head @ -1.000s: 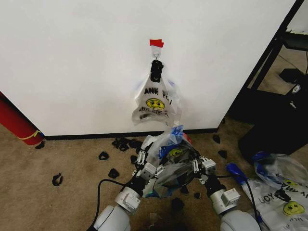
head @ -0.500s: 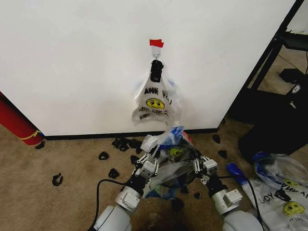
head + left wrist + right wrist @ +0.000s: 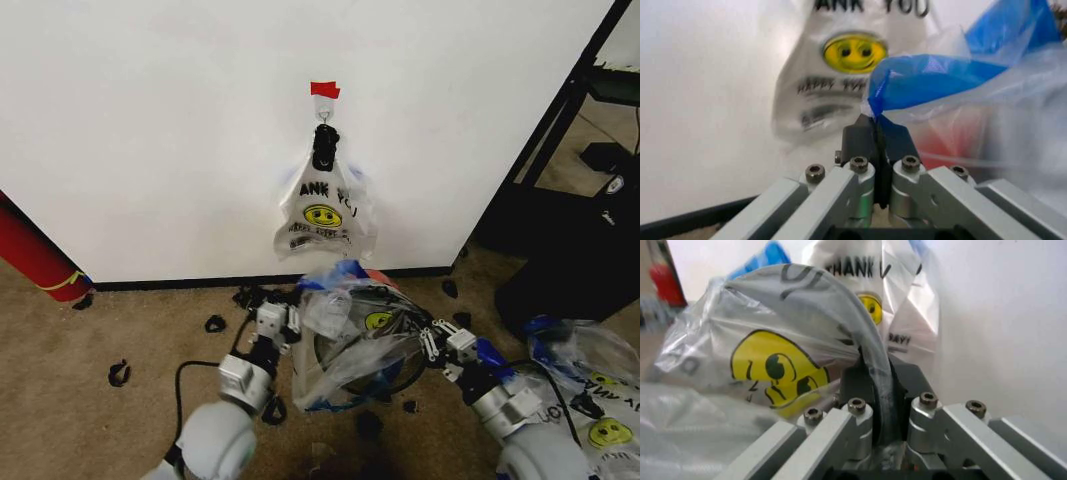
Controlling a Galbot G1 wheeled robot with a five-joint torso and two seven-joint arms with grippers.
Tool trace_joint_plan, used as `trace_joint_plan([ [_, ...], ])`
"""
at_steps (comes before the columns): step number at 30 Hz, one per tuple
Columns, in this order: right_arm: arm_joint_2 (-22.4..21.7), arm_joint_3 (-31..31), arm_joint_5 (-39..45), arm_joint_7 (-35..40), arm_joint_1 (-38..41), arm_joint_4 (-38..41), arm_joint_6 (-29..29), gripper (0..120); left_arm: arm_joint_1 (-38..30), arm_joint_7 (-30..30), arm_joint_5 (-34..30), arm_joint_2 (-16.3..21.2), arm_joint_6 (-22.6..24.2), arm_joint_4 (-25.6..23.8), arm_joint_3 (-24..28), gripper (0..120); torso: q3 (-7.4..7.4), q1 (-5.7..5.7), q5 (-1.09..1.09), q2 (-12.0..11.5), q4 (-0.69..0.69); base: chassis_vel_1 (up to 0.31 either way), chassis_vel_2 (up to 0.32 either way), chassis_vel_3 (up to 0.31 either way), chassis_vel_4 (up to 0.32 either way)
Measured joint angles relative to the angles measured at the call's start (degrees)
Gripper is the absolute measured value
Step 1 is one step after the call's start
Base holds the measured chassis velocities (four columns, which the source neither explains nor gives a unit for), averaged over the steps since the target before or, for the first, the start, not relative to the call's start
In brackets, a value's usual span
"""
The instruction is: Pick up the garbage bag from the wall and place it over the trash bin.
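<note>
The garbage bag point(image 3: 345, 340), crinkly and translucent with a yellow smiley and blue edges, is stretched between my two grippers just below the wall point(image 3: 150, 130). It hangs over the black wire trash bin point(image 3: 405, 372), whose rim shows through the plastic. My left gripper point(image 3: 283, 322) is shut on the bag's blue edge point(image 3: 933, 80), its fingertips point(image 3: 875, 122) pinched together. On the opposite side, my right gripper point(image 3: 432, 343) is shut on the bag's rim, with the smiley print point(image 3: 773, 365) beside its closed fingertips point(image 3: 877, 372).
A bunch of same-printed bags point(image 3: 322, 210) hangs from a black clip under red tape point(image 3: 325, 90). A red cylinder point(image 3: 35, 255) leans at the left and black furniture point(image 3: 570, 230) stands at the right. More bags point(image 3: 590, 400) and black clips point(image 3: 215, 323) litter the carpet.
Both grippers have moved apart, the left one leftward toward the wall and the right one rightward. The bag's mouth is now pulled wider over the bin.
</note>
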Motion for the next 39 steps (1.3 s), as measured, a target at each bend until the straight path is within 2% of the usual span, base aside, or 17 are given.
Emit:
trace_joint_plan([
  [7,0.71,-0.6,10.57,-3.26,0.68,-1.69,0.08,1,1.57,5.12,3.74,-0.03,-0.77,2.21,0.28,0,0.0,0.0,-0.01,0.0,0.0,0.0,0.0,0.0,0.0],
  [12,1.62,-1.44,15.3,-3.47,0.76,-2.41,-0.55,1,2.11,5.63,1.94,-0.18,-1.78,1.7,0.72,1,0.0,0.0,0.0,0.0,-0.01,0.0,0.0,0.0,0.0],
  [18,3.55,-2.87,15.17,-1.21,1.84,-5.87,-1.1,1,1.29,3.12,-9.18,-0.03,-1.37,0.38,-1.83,26,0.0,0.0,-0.01,0.0,-0.01,0.0,0.0,0.0,0.0],
  [19,3.55,-2.87,15.17,-1.21,1.84,-5.87,-1.1,1,1.29,3.12,-9.18,-0.03,-1.37,0.38,-1.83,26,0.0,0.0,-0.01,0.0,-0.01,0.0,0.0,0.0,0.0],
  [22,4.77,-3.94,13.6,3.32,2.95,-8.13,-0.9,1,1.23,2.07,-12.54,0.24,-0.69,-0.55,-4.3,38,0.0,0.0,-0.01,0.0,-0.01,0.0,0.0,0.0,0.0],
  [24,5.36,-5.15,13.21,7.28,3.53,-9.13,-0.92,1,1.78,2.23,-12.55,0.36,-0.68,-1.37,-5.29,47,0.0,0.0,0.0,0.0,-0.01,0.0,0.0,0.0,0.0],
  [26,5.82,-6.34,13.25,10.68,4.03,-9.78,-1.21,1,3.27,4.47,-10.13,0.88,-1.61,-2.53,-5.33,55,0.0,0.0,-0.01,0.0,-0.01,0.0,0.0,0.0,0.0],
  [29,6.02,-6.9,13.26,12.07,4.32,-10.04,-1.41,1,4.76,7.04,-7.06,1.42,-3.13,-3.07,-4.87,61,0.0,0.0,0.0,0.0,-0.01,0.0,0.0,0.0,0.0],
  [30,6.2,-7.37,13.26,13.29,4.59,-10.21,-1.61,1,6.29,10.19,-3.93,1.96,-5.2,-3.27,-4.33,67,0.0,0.0,0.0,0.0,-0.01,0.0,0.0,0.0,0.0],
  [32,6.56,-8.53,13.38,16.4,5.41,-10.29,-2.09,1,10.44,21.98,4.64,3.31,-12.27,-2.42,-2.92,77,-0.01,0.0,0.0,0.0,0.01,0.0,0.0,0.0,0.0],
  [33,6.6,-8.76,13.48,16.86,5.57,-10.29,-2.2,1,11.02,25.58,7.19,3.45,-14.49,-1.58,-2.59,81,-0.01,0.0,0.0,0.0,0.02,0.0,0.0,0.0,0.0],
  [34,6.6,-8.76,13.48,16.86,5.57,-10.29,-2.2,1,11.02,25.58,7.19,3.45,-14.49,-1.58,-2.59,81,-0.01,0.0,0.0,0.0,0.02,0.0,0.0,0.0,0.0],
  [35,6.65,-9.03,13.63,17.27,5.73,-10.21,-2.34,1,11.21,29.64,10.49,3.37,-17.23,-0.23,-2.36,86,-0.01,0.0,0.0,0.0,0.01,0.0,0.0,0.0,0.0],
  [39,6.81,-9.29,13.48,17.38,5.78,-9.84,-2.4,1,9.64,34.92,19.68,2.33,-21.88,3.48,-2.01,98,-0.01,0.0,-0.01,0.0,0.0,0.0,0.0,0.0,0.0],
])
